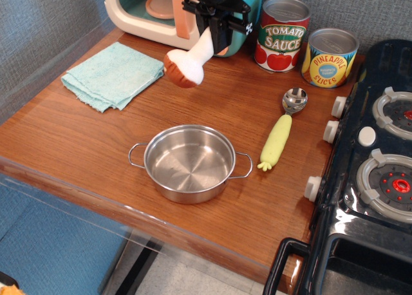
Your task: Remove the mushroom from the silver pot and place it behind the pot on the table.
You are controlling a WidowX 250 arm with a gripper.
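Note:
The mushroom [187,64] has a reddish-brown cap and a white stem. It hangs in the air behind the silver pot [189,163], cap pointing down-left, above the table [96,134]. My gripper [214,32] is shut on the mushroom's stem, up near the toy microwave. The pot stands empty near the table's front edge, with its two wire loop handles to the left and right.
A folded teal cloth [113,75] lies at the left. A yellow-handled spoon [281,129] lies right of the pot. A tomato sauce can [281,35] and a pineapple can [329,57] stand at the back. A toy microwave [151,11] is behind, a black toy stove [373,160] at the right.

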